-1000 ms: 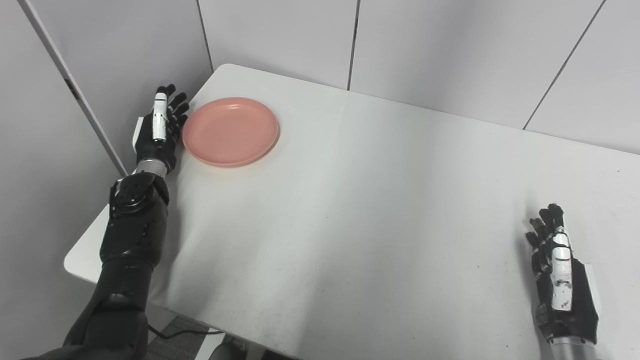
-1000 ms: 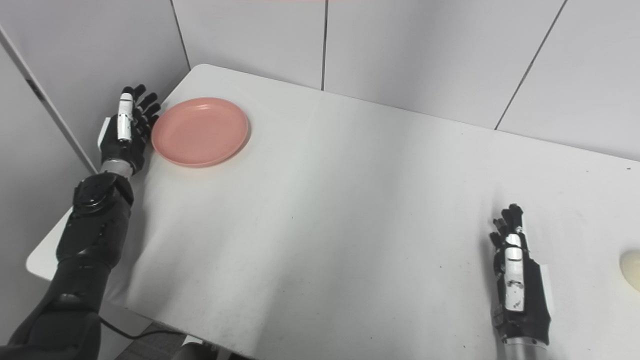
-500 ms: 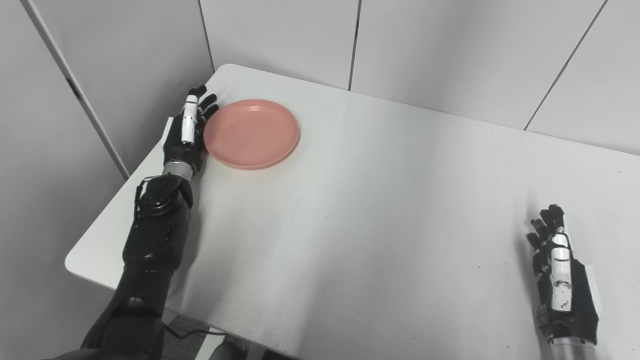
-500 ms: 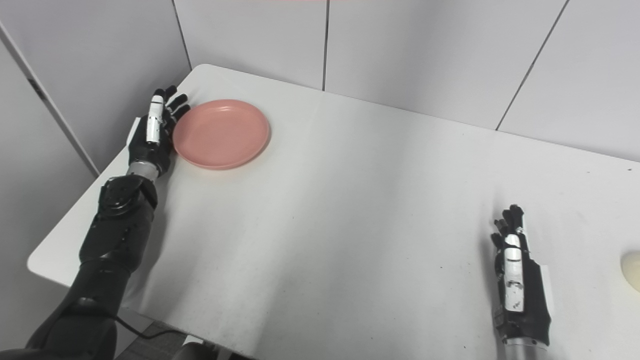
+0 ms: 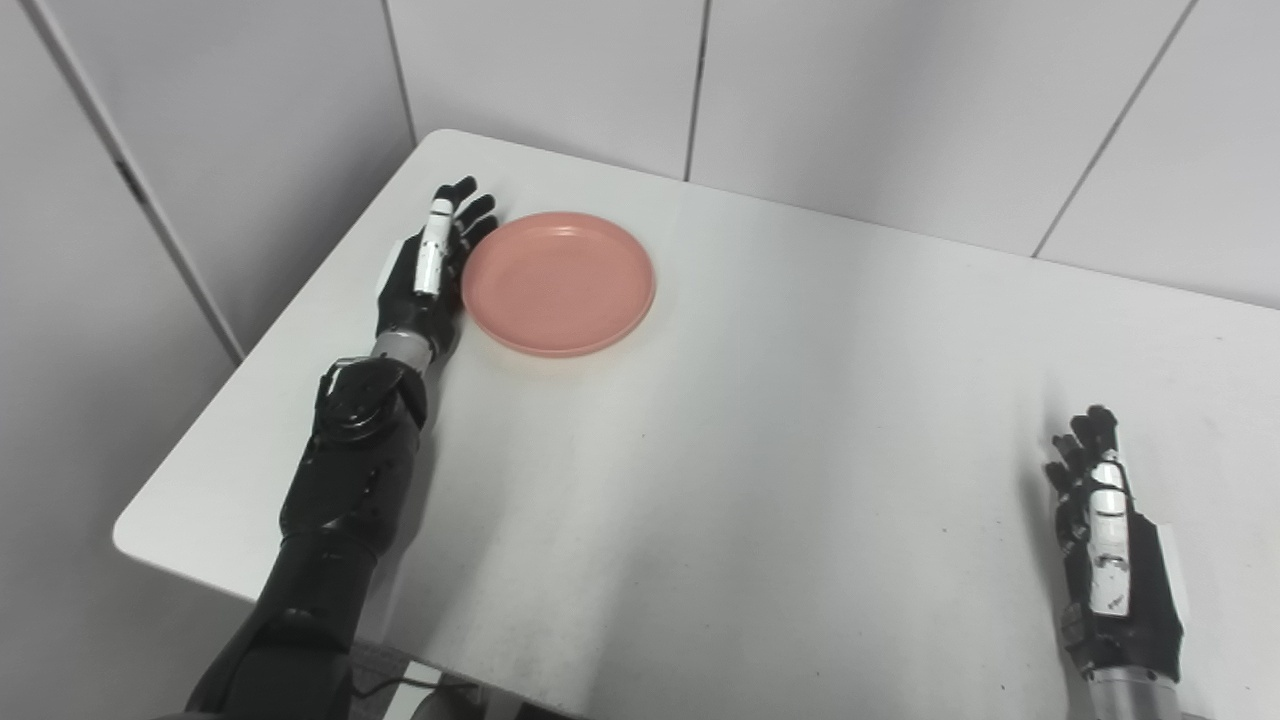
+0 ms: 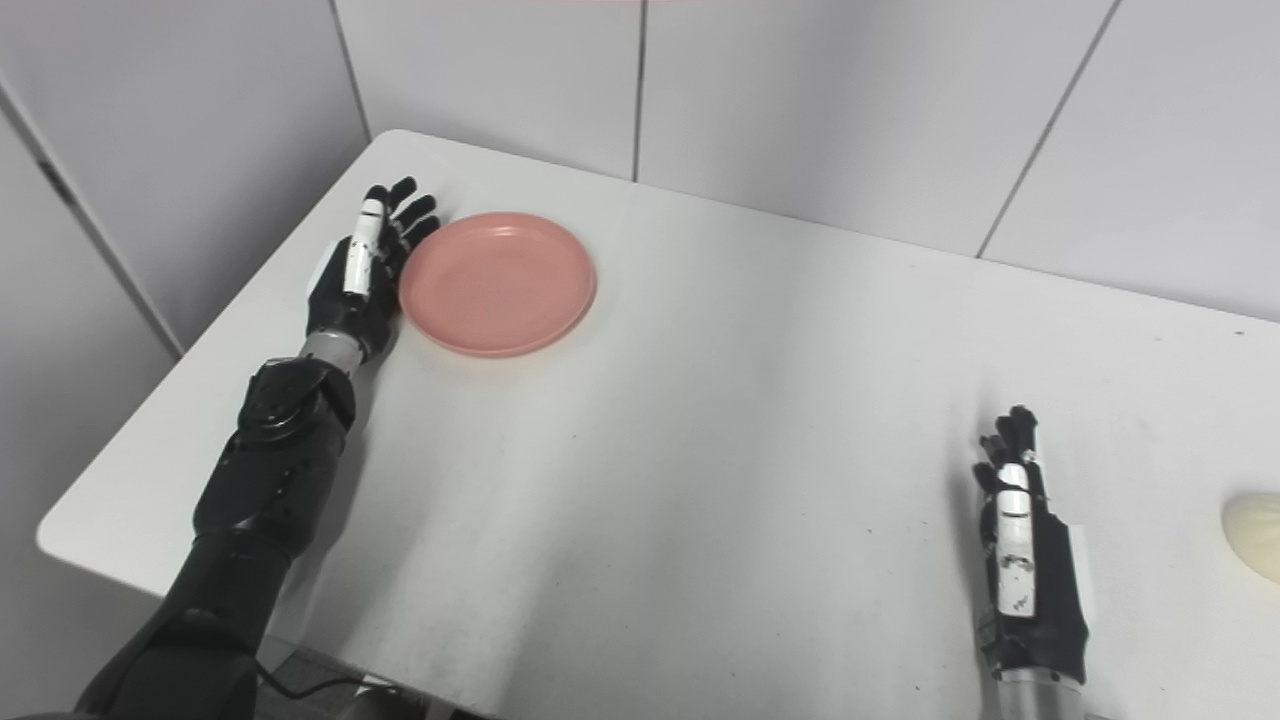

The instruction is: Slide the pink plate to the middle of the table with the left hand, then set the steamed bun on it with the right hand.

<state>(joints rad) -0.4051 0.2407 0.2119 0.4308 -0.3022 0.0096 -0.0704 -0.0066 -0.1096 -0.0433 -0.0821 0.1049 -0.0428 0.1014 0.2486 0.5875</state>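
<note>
Left hand, fingers spread, presses against the plate's left rim; right hand rests spread near the bun.

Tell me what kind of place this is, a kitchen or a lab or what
Most likely a lab or test cell, not a kitchen: a bare white table boxed in by plain grey partition panels, with only a pink plate and a steamed bun set out as props.

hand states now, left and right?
Left hand: open, fingers straight, its edge against the pink plate rim; holds nothing.
Right hand: open, holds nothing, apart from the steamed bun.
</note>
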